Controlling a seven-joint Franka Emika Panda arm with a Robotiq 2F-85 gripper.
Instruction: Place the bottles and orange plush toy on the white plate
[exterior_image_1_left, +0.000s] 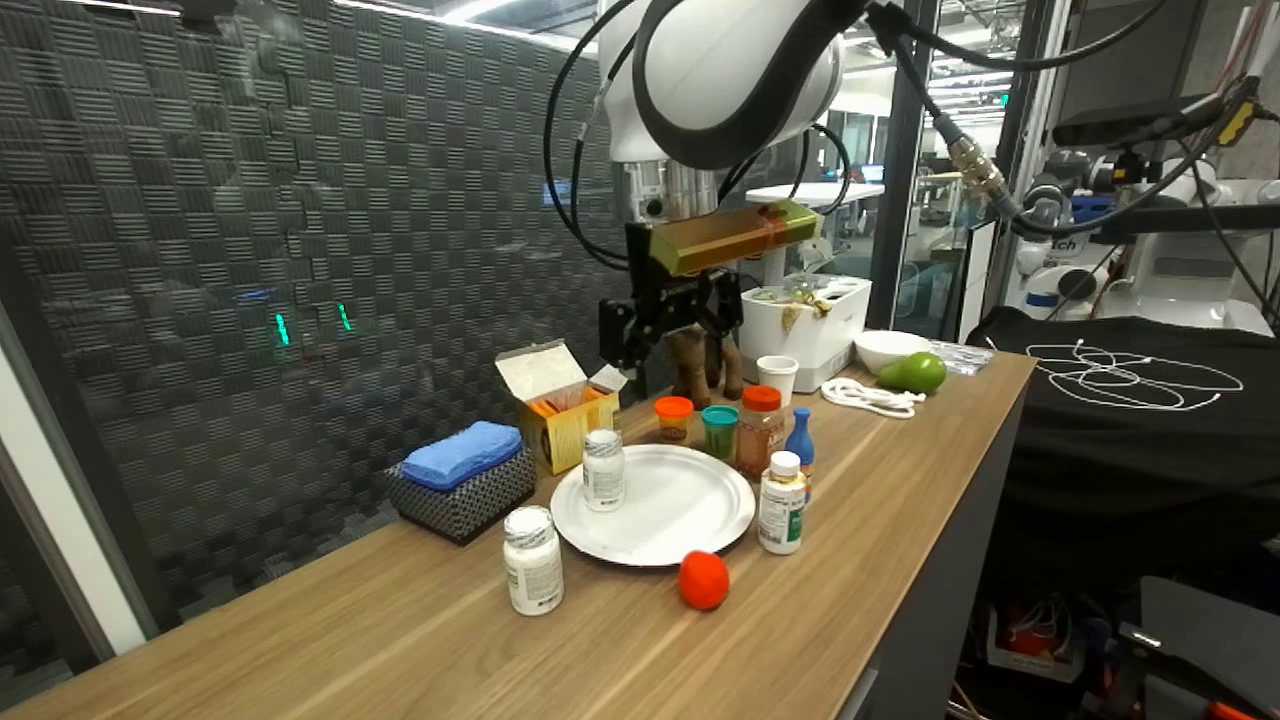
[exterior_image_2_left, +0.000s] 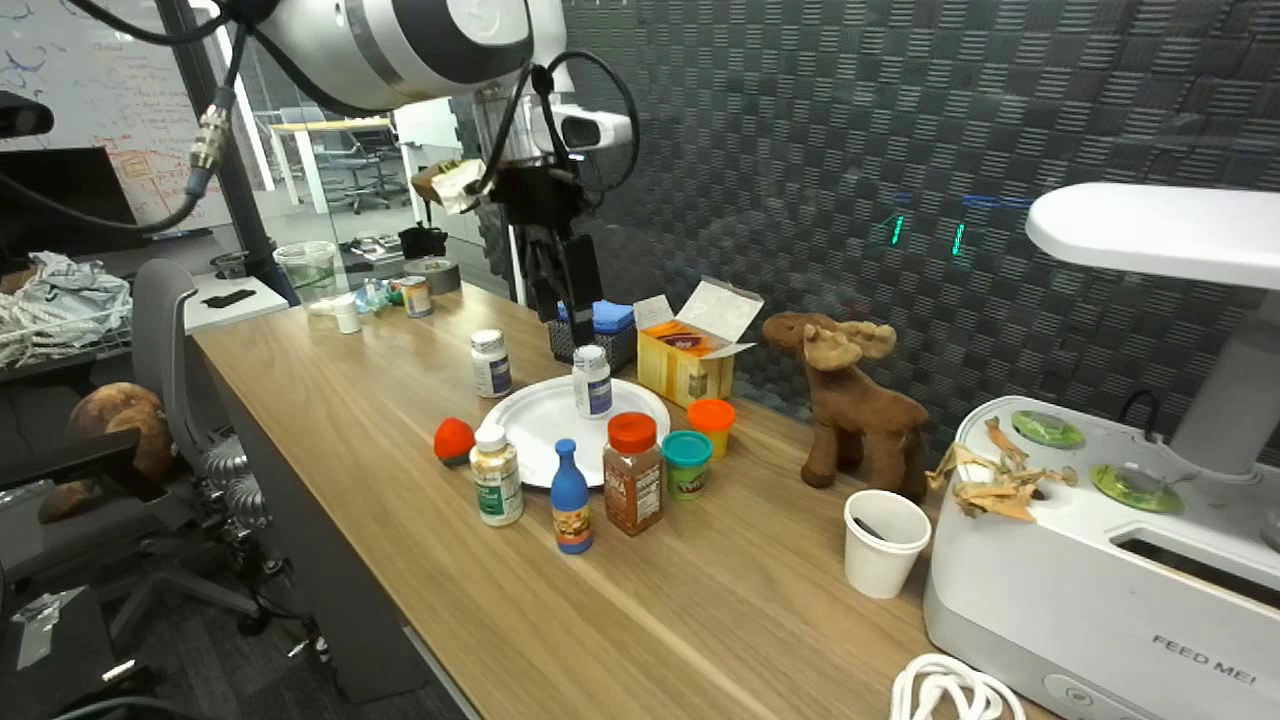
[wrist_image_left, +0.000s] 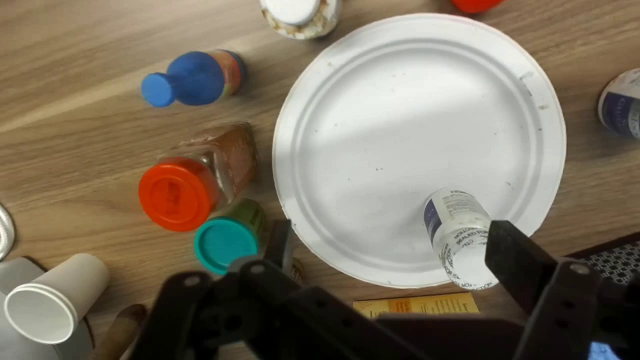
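Wood-grain countertop (exterior_image_1_left: 400, 640) carries a white plate (exterior_image_1_left: 680, 510), one pill bottle (exterior_image_1_left: 604, 475) upright on it, the orange plush toy (exterior_image_1_left: 704, 580) just beside; above, the Robotiq gripper (wrist_image_left: 390, 245) gapes wide, holding nothing

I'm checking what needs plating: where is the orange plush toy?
In an exterior view, the orange plush toy sits on the wooden counter, just off the near edge of the white plate, to the left of the green-labelled bottle.
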